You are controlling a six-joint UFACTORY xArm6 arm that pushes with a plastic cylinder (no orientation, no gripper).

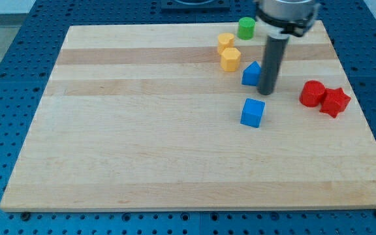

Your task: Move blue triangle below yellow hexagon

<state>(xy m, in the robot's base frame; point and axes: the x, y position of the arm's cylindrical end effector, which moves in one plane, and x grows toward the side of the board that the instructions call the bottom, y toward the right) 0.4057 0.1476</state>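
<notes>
Blue cube (252, 112) below; left half open.

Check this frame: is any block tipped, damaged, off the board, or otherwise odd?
Nothing stands out. Every block sits flat on the wooden board, none over its edge. My tip rests against the blue triangle's right side; the yellow hexagon lies just up-left of it. The red pair merely touch.

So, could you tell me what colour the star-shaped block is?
Red star, at the camera view's right.
</notes>
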